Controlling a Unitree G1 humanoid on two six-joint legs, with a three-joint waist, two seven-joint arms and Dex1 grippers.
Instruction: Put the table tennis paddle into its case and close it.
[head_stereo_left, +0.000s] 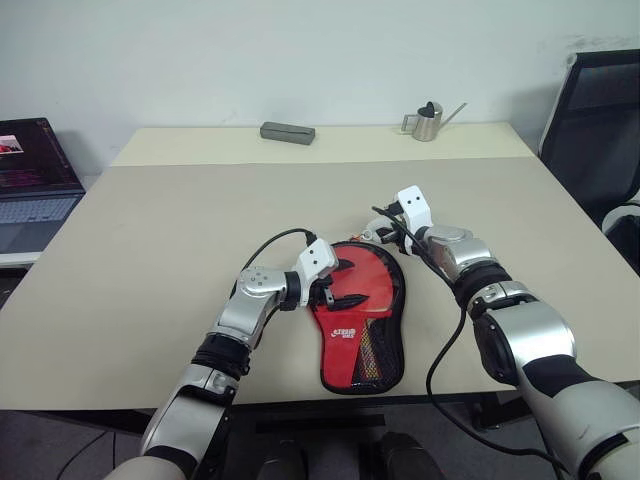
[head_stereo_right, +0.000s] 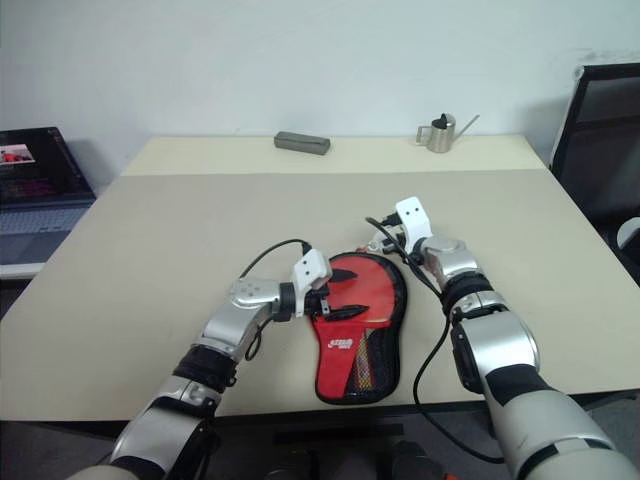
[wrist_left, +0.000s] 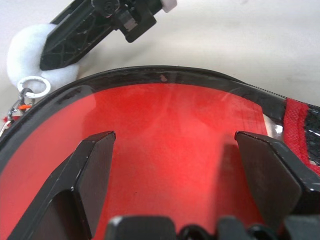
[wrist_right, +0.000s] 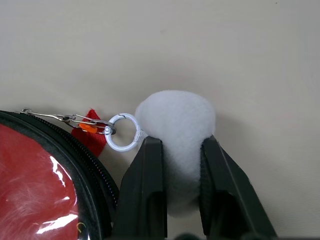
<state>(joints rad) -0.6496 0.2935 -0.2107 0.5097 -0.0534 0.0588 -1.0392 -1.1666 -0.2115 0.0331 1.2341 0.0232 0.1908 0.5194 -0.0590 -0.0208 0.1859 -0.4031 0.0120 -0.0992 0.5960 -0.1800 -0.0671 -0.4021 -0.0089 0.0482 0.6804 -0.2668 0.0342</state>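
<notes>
Centre frame, the right gripper (wrist_right: 172, 172) clamps the white pompom (wrist_right: 175, 130) on the zipper pull of the case (head_stereo_left: 357, 310); the left gripper (wrist_left: 185, 165), fingers apart, hovers over the case. Closing appears underway; next, draw the pull along the edge.

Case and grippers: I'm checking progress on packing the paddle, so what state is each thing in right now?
case: flat on the table, red side up.
white pompom: on a ring and chain at the case's edge, pinched.
right gripper: shut on the white pompom.
left gripper: open, fingers spread over the case's red face.
laptop: open, screen lit.
</notes>
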